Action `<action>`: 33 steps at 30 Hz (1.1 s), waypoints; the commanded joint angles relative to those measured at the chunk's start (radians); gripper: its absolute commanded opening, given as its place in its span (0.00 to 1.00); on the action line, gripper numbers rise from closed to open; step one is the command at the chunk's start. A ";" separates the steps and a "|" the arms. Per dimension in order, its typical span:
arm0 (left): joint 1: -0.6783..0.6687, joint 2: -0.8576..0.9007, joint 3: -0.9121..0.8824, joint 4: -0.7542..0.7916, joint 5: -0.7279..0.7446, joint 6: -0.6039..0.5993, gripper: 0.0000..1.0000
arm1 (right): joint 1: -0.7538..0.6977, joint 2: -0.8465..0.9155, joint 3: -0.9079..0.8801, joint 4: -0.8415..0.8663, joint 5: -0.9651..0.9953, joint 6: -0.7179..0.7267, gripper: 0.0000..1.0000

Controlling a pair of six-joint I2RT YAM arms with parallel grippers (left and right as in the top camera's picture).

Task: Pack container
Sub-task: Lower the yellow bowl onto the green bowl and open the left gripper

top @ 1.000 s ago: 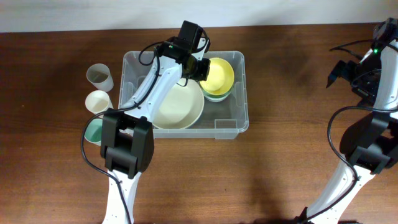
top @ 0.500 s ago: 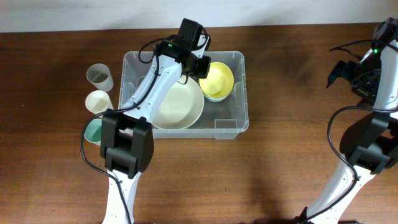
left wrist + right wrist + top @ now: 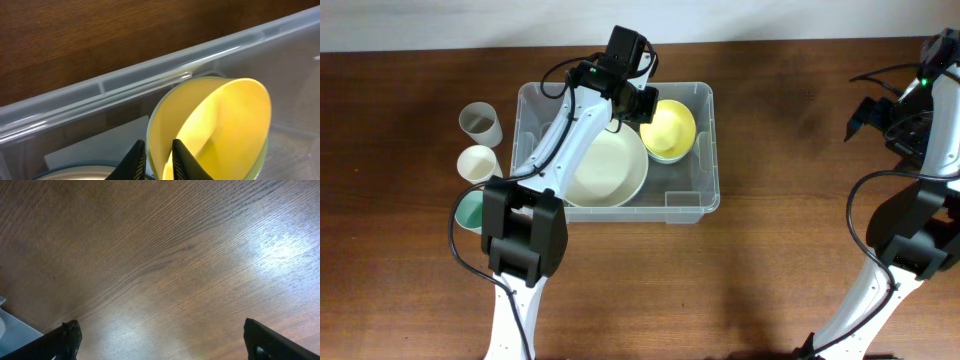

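Observation:
The container (image 3: 711, 170) is a clear plastic bin in the middle of the table. Inside it lie a large cream bowl (image 3: 610, 175) and a yellow bowl (image 3: 668, 126) nested in a pale green bowl (image 3: 666, 156). My left gripper (image 3: 642, 107) reaches in from the bin's far side. In the left wrist view its gripper (image 3: 159, 161) is shut on the yellow bowl (image 3: 220, 125), one finger on each side of the tilted rim, just below the container's far rim (image 3: 140, 75). My right gripper (image 3: 882, 115) hovers far right, open over bare wood (image 3: 162, 340).
Three cups stand left of the bin: a grey one (image 3: 480, 123), a cream one (image 3: 478, 163) and a green one (image 3: 472, 210) partly under the left arm. The table's far edge runs behind the bin. Brown wood lies between the bin and the right arm.
The yellow bowl is still held tilted in the green bowl. The left gripper has shifted slightly. The right arm has not moved.

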 commanded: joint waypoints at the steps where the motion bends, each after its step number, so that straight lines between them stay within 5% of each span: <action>1: -0.002 0.003 0.019 -0.006 -0.026 0.009 0.23 | -0.006 -0.040 -0.003 0.000 0.005 -0.006 0.99; 20: -0.002 0.045 0.018 -0.034 0.020 0.023 0.22 | -0.006 -0.040 -0.003 0.000 0.005 -0.006 0.99; 27: -0.002 0.045 0.018 -0.033 0.020 0.024 0.01 | -0.006 -0.040 -0.003 0.000 0.004 -0.006 0.99; 33: -0.002 0.045 0.018 -0.034 0.033 0.023 0.01 | -0.006 -0.040 -0.003 0.000 0.005 -0.006 0.99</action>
